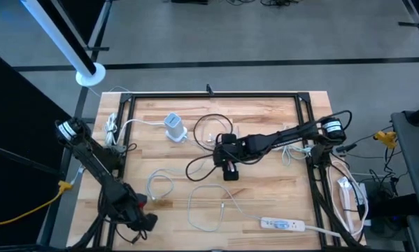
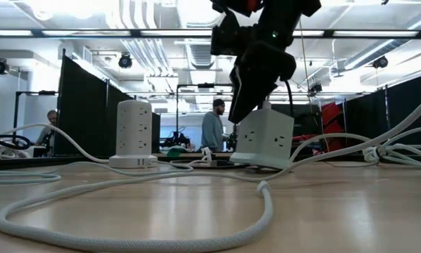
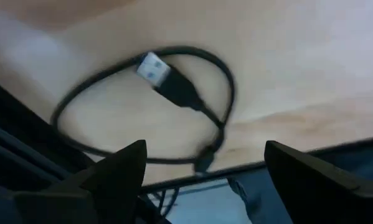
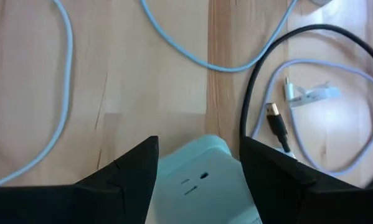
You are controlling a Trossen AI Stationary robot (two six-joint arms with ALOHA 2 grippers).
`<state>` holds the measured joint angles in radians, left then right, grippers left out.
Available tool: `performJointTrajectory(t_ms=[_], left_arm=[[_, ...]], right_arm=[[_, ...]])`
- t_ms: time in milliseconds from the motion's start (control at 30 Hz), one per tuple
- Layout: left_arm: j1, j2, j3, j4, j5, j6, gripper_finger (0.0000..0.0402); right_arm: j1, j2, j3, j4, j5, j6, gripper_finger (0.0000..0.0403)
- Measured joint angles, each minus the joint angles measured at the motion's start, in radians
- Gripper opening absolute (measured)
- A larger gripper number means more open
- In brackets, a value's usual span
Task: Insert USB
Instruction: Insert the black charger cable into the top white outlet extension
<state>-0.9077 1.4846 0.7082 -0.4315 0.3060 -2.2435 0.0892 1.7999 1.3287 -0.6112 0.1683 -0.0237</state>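
A white power cube (image 2: pixel 264 140) sits between the fingers of my right gripper (image 4: pixel 198 146) at the table's middle (image 1: pixel 229 162); the gripper is shut on it. A black USB cable lies looped on the wood near the table's near left corner, its metal plug (image 3: pixel 154 68) facing up. My left gripper (image 3: pixel 205 149) hangs open above that loop, touching nothing (image 1: pixel 145 218). A second black cable's small plug (image 4: pixel 274 121) lies on the wood beside the cube. My right gripper pinches the cube's two opposite side walls between its two fingers, the socket face (image 4: pixel 195 180) showing between them. The fingers (image 2: pixel 242 105) come slanting down from above. The cube stands tilted; whether its lower edge (image 2: pixel 259 164) is on the table, I cannot tell.
A white tower power strip (image 1: pixel 174 126) stands at the far left of centre. White cables (image 1: pixel 209 206) loop over the near half of the table, and a flat power strip (image 1: pixel 282 224) lies near the front right. A black frame (image 1: pixel 209 94) borders the table.
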Motion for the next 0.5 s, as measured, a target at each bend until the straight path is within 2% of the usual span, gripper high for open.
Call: performJointTrajectory(t_ms=[267, 367, 500], left_arm=[[-0.021, -0.003, -0.101, 0.138, -0.056, -0.048, 0.0276], [-0.023, -0.002, -0.122, 0.210, -0.069, -0.071, 0.0203], [-0.023, -0.005, -0.138, 0.193, -0.062, -0.056, 0.0063]], right_arm=[[0.005, 0.001, -0.025, 0.019, 0.001, 0.024, 0.0208], [0.012, -0.004, -0.026, 0.018, 0.007, 0.009, 0.0208], [0.018, -0.044, -0.027, 0.020, 0.024, -0.022, 0.0208]])
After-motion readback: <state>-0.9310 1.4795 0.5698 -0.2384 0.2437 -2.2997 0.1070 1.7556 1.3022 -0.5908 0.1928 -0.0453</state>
